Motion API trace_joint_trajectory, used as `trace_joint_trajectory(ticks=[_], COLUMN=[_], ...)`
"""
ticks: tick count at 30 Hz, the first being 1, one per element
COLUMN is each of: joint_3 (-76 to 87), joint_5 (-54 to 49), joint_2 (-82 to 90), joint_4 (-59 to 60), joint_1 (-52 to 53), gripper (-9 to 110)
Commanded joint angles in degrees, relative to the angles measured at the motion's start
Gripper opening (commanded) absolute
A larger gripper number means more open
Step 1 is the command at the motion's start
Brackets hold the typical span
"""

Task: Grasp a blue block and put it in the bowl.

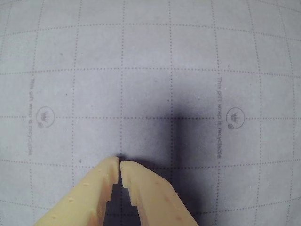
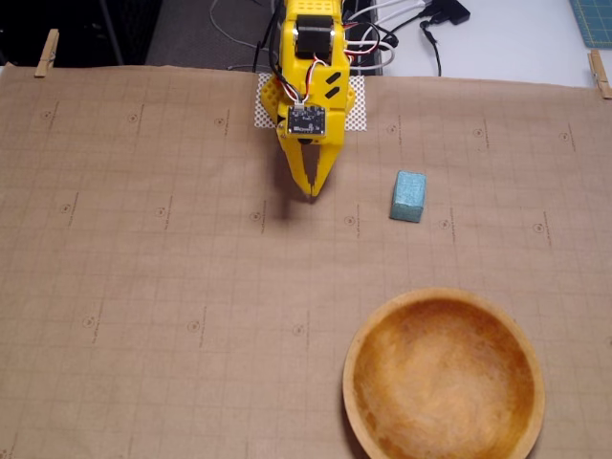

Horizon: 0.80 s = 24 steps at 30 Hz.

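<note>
Paper covers the table [image 2: 143,287], brown gift wrap printed with a dotted grid and small crown marks, held at the far corners by two wooden clothespins, one at the far left [image 2: 46,52] and one at the far right [image 2: 599,72]. One yellow arm [image 2: 311,57] stands at the far edge on a white patterned mat [image 2: 356,113], with black and white cables [image 2: 402,33] trailing behind it. Its jaws [image 2: 313,191] point down toward the paper with their tips pressed together and nothing between them; the wrist view shows the same, the two pale yellow fingertips [image 1: 120,165] meeting over bare grid paper and casting a dark shadow [image 1: 178,136] beside them. One blue block [image 2: 409,196] lies on the paper to the right of the jaws in the fixed view, near but clearly apart from them, with only open paper between the two. One bowl [image 2: 445,375] sits at the near right, its thick light rim partly cut off by the bottom edge of the view, its orange-brown inside holding nothing. The block lies on the far side of the bowl, well apart from its rim. Neither block nor bowl appears in the wrist view.
</note>
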Motion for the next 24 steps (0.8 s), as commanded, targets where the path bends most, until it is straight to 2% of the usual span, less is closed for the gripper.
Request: trace_joint_trajectory(ticks=[1,24], joint_3=[-0.88,-1.76], joint_5=[-0.44,-0.35], joint_2=[0.18,0.26], joint_4=[-0.35,-0.88], joint_1=[-0.35,-0.62], gripper=[-2,-2])
